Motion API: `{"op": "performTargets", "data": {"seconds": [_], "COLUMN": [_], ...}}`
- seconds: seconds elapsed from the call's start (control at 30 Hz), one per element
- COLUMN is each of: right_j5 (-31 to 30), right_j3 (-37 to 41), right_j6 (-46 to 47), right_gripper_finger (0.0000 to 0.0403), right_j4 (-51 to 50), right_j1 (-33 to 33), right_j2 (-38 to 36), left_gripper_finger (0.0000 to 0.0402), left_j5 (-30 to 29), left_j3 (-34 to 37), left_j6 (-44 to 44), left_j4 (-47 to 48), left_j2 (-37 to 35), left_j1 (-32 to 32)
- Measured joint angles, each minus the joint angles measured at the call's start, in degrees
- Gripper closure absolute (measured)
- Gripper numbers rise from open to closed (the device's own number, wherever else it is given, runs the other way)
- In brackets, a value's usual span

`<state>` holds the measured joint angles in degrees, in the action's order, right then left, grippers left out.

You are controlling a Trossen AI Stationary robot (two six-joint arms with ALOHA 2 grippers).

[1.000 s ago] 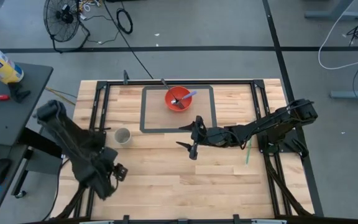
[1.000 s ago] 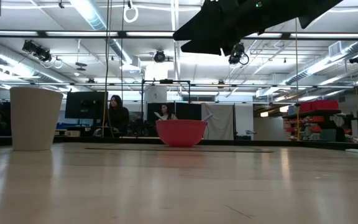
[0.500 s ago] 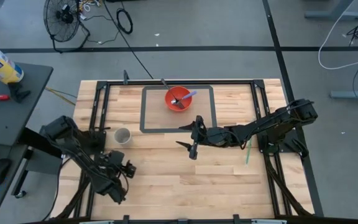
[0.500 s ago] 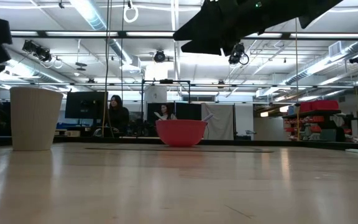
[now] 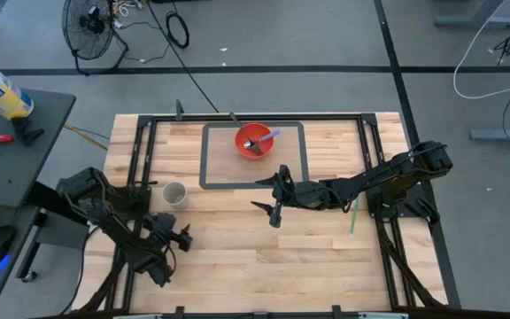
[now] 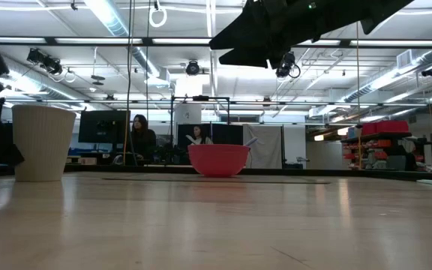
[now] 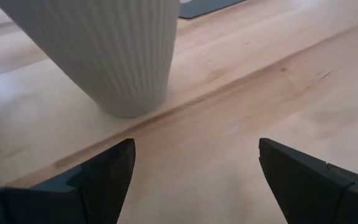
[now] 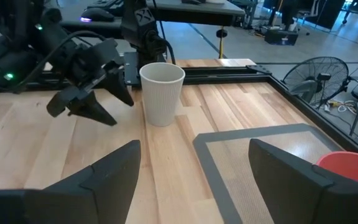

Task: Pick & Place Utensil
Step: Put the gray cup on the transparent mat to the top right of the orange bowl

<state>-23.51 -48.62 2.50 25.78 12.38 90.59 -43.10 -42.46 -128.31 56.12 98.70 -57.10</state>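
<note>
A wooden tabletop (image 5: 237, 248) is standing on a grey floor (image 5: 264, 35), with a black fan (image 5: 91, 27) lying near. Long ceiling lights (image 6: 107, 16) are shining, and two people (image 6: 141, 139) are sitting at monitors (image 6: 100, 126) behind.

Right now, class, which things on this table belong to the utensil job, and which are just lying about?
Job: purple spoon, red bowl holding it, grey mat, white cup, left gripper and right gripper, both with fingers open.

Lying about: green stick.
</note>
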Motion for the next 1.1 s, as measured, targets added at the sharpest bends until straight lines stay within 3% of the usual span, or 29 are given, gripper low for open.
{"op": "performTargets", "data": {"seconds": [0.2,0.37,0.6,0.93,1.1], "right_j5": [0.07,0.09,0.46,0.46,0.54], "right_j3": [0.0,0.0,0.0,0.0,0.0], "right_j6": [0.0,-0.01,0.0,0.0,0.07], "right_gripper_finger": [0.0101,0.0101,0.0101,0.0101,0.0101], "right_j4": [-0.02,-0.04,-0.07,-0.07,-0.09], "right_j1": [0.0,0.0,-0.02,-0.01,-0.01], "right_j2": [0.0,0.0,0.0,0.0,0.0], "left_gripper_finger": [0.0055,0.0055,0.0055,0.0054,0.0025], "left_j5": [1.66,2.98,10.56,10.73,11.5], "left_j3": [2.96,4.29,4.31,4.28,4.27], "left_j6": [-1.56,2.14,5.57,1.2,-0.13], "left_j4": [-0.05,0.15,3.58,3.64,3.46], "left_j2": [0.26,0.39,0.31,0.29,0.31], "left_j1": [-1.58,-1.58,-1.2,-0.65,1.03]}}
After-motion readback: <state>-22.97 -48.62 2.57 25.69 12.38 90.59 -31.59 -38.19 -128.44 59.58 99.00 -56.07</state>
